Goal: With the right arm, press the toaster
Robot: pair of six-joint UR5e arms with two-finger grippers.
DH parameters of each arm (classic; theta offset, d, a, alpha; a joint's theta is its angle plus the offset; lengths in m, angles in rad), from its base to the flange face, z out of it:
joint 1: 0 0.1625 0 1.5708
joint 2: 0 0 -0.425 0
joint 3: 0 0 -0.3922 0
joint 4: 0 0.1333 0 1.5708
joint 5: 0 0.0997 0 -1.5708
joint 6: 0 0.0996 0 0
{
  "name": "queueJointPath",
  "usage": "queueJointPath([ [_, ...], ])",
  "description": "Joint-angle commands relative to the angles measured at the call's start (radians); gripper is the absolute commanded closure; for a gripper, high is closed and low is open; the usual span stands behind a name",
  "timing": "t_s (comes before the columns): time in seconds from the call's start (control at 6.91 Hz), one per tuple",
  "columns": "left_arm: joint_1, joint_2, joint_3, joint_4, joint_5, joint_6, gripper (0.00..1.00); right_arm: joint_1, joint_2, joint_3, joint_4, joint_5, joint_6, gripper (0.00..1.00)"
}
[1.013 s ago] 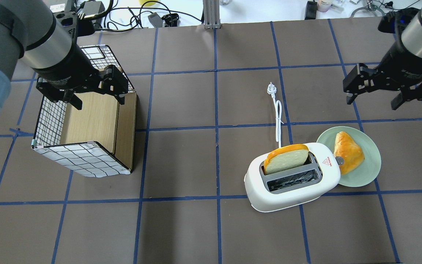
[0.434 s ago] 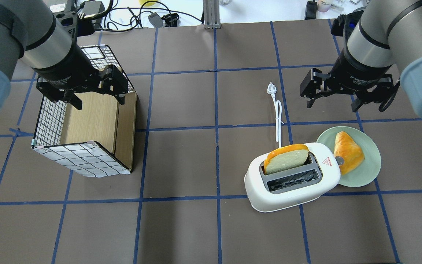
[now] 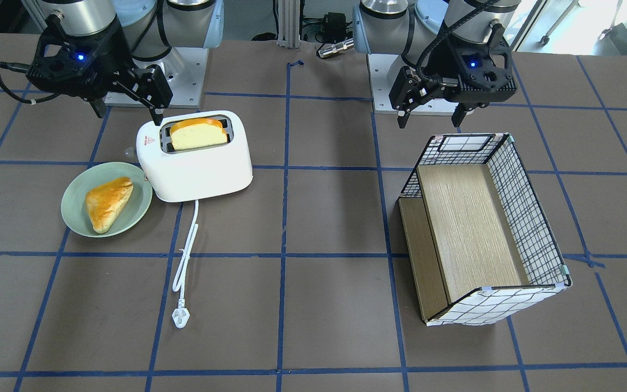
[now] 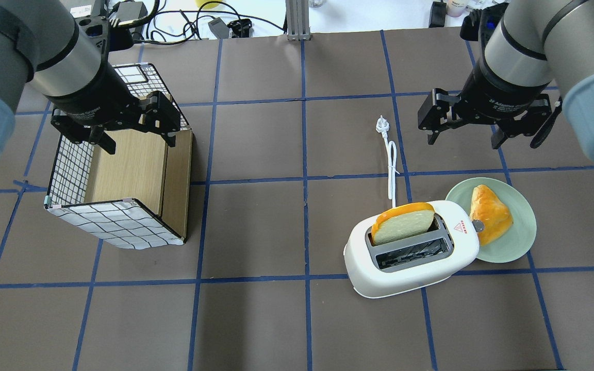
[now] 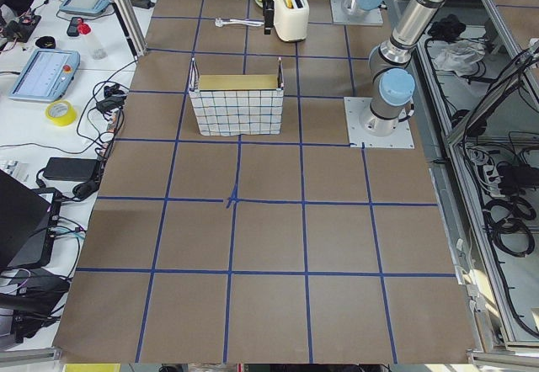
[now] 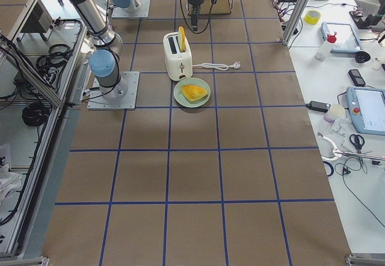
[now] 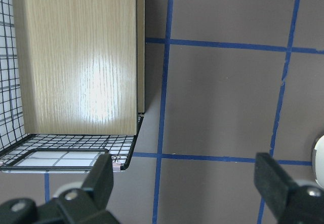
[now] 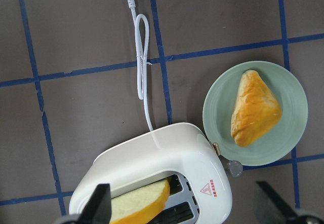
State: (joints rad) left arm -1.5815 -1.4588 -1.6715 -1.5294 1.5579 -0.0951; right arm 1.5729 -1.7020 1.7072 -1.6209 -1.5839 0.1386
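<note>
The glossy white toaster [image 4: 410,260] stands right of centre with a bread slice [image 4: 402,224] in its far slot. Its small lever knob [image 4: 477,225] sticks out at the plate end. It also shows in the front view [image 3: 199,169] and the right wrist view [image 8: 157,163]. My right gripper [image 4: 466,140] is open and empty. It hangs in the air above the toaster's plate end, touching nothing, as the front view [image 3: 128,115] shows. My left gripper [image 4: 139,145] is open and empty over the wire basket [image 4: 70,165].
A green plate [image 4: 518,242] with a golden pastry [image 4: 490,214] touches the toaster's lever end. The white cord and plug [image 4: 391,165] lie on the table beyond the toaster. The basket with its wooden insert [image 3: 466,218] lies on its side at the left.
My right arm has swung left, from the table's right edge to above the area beyond the toaster and plate. Its gripper stays open. The left arm has not moved.
</note>
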Motion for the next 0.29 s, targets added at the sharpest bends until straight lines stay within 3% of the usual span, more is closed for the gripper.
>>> queueJointPath([
  [0.0,0.000,0.000,-0.001,0.000,0.001,0.000,0.00,0.001,0.004,-0.004,0.004,-0.001,-0.005,0.00],
  [0.14,0.000,0.000,0.001,0.000,0.001,0.000,0.00,-0.001,0.004,-0.004,0.004,-0.001,-0.007,0.00],
])
